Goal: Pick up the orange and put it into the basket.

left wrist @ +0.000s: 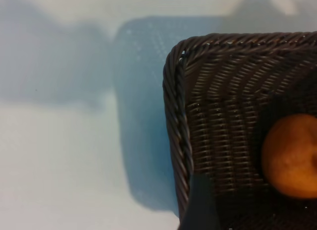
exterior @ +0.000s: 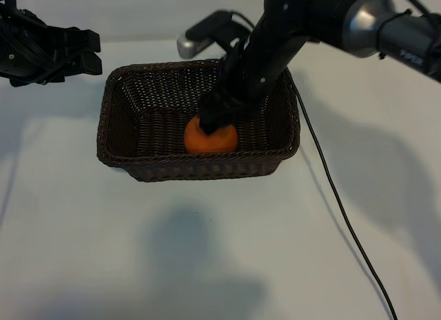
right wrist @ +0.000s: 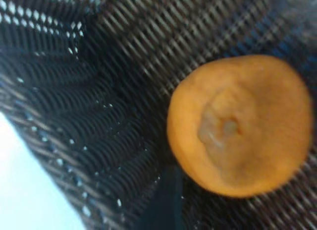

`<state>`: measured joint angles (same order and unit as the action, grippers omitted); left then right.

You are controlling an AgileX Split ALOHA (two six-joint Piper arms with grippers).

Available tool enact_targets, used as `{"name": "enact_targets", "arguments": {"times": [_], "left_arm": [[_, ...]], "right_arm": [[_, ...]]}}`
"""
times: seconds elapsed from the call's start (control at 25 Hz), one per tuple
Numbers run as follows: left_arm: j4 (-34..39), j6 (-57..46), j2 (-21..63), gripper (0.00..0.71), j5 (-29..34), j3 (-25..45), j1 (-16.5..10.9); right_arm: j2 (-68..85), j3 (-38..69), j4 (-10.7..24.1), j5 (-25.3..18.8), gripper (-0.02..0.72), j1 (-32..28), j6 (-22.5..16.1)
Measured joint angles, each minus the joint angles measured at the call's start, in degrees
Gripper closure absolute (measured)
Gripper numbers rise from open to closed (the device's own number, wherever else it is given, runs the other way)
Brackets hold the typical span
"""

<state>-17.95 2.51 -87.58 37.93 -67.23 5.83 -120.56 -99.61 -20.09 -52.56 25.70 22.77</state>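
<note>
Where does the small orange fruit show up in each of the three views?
Exterior view: the small bright orange fruit lies on the basket floor, near its front wall, under the right hand.
Left wrist view: at the right edge, cut off.
Right wrist view: right of centre.
Shared landmark: the dark brown woven wicker basket.

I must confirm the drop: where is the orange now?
In the exterior view the orange lies inside the basket, by its near wall, directly under the right gripper.
</note>
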Motion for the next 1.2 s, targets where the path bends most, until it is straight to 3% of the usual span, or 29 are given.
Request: {"name": "enact_targets", "arguments": {"times": [0.28,0.44,0.72,1.2], "left_arm": [[0.0,0.2,0.0,0.118,0.0,0.0,0.0],[0.0,0.2,-0.1,0.118,0.0,0.0,0.0],[0.0,0.2,-3.6,0.119,-0.4,0.0,0.0],[0.0,0.2,-4.7,0.119,-1.9,0.0,0.0]], "right_arm": [[1.0,-7.2,8.0,-11.1,0.004,0.0,-7.3],[1.0,-11.3,9.6,-16.6,0.019,0.0,-8.7],[1.5,-15.2,13.5,-17.3,0.044,0.0,-10.2],[1.7,-15.2,16.1,-17.4,0.081,0.0,-14.5]]}}
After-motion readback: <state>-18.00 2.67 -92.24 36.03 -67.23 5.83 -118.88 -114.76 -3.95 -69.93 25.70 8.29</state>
